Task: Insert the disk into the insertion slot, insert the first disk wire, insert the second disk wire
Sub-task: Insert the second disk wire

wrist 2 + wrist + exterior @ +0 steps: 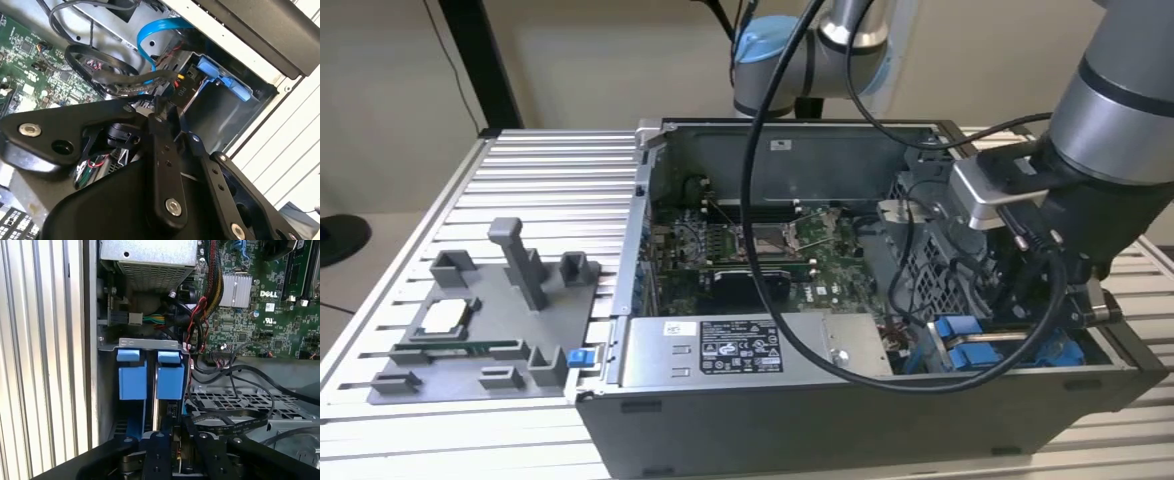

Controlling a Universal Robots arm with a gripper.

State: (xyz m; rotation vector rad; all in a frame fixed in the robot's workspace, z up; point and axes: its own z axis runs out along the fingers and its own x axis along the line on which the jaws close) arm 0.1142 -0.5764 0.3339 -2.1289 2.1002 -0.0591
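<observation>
End effector [172, 440] reaches down into the open computer case [854, 400] at the exterior view's right, over the slot [150, 347] with its blue tabs. Its gripper is set open, not to pinch something. Black wires [235, 417] and a blue cable [150, 35] lie just beside it. The case stands on a slatted surface [547, 190].

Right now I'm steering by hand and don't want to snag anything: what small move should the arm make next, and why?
Likely a slow, short lift straight up from the insertion slot. The gripper is low at that bay, just short of its blue tabs, and black wires lie close beside it, so anything sideways might snag.
</observation>
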